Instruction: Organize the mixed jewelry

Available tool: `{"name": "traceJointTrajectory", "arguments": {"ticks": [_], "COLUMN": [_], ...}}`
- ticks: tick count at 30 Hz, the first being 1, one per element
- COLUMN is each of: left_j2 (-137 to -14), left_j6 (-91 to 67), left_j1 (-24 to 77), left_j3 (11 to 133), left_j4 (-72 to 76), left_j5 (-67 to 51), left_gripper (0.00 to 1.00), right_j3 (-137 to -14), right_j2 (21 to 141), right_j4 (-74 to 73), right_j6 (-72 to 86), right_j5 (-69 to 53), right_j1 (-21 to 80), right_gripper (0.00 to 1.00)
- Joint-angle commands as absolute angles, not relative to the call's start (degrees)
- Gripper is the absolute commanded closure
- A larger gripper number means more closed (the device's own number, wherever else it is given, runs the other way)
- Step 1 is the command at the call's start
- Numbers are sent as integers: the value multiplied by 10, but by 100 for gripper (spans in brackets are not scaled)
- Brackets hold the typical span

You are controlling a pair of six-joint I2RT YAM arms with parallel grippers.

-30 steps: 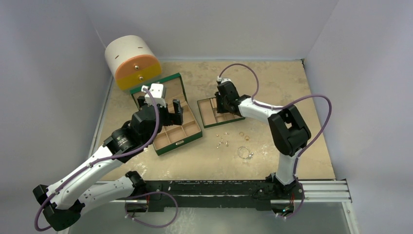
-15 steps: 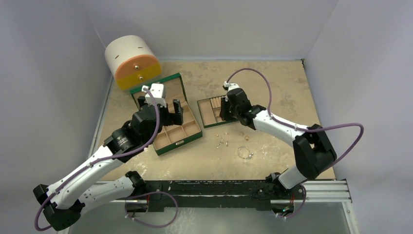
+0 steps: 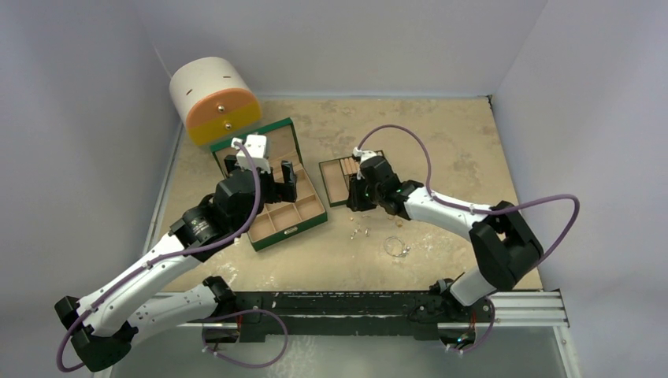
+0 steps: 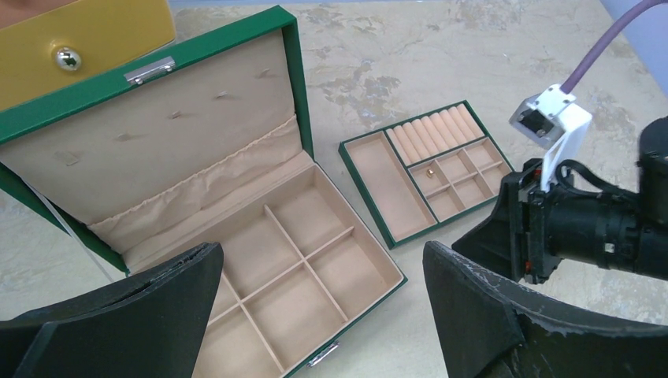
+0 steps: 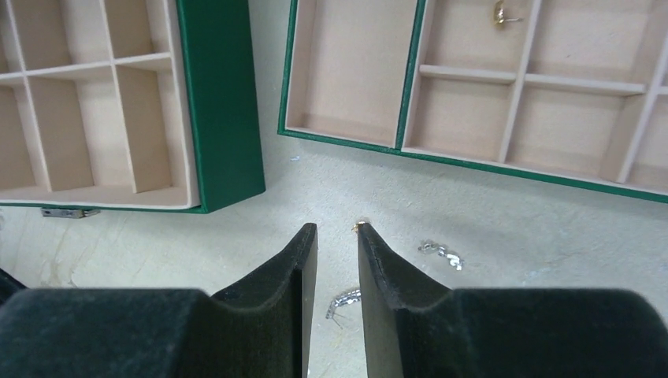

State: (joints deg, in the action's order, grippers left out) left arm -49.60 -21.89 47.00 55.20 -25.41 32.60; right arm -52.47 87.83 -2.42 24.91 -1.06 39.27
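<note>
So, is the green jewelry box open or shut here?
Open. The green jewelry box has its lid tilted back, exposing the tan lining and divided compartments.

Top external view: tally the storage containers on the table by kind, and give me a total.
green lidded compartment box: 1
green divided tray: 1
round white-and-orange drawer case: 1
Total: 3

An open green box (image 4: 339,276) lies beside a divided tray (image 4: 378,189), a round white-and-orange case (image 3: 213,98) behind.
</note>
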Motion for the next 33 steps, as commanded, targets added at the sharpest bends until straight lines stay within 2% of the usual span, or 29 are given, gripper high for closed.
{"name": "traceJointTrajectory", "arguments": {"ticks": [1, 12, 25, 33], "left_j2": [-496, -498, -499, -499], "left_j6": [-218, -217, -215, -215], "left_j1": [470, 469, 469, 469], "left_j3": [577, 578, 578, 578], "left_j4": [-243, -243, -243, -244], "left_j5": [323, 319, 318, 318], "left_gripper": [2, 2, 2, 2], "right_j3": [-522, -522, -528, -523], "right_j2": [899, 940, 965, 961], "right_j4": [7, 13, 1, -18], "right_j6": [265, 268, 261, 261], "right_j5": [-25, -3, 54, 78], "right_j1": [405, 421, 441, 449], "right_gripper": [71, 69, 70, 80]}}
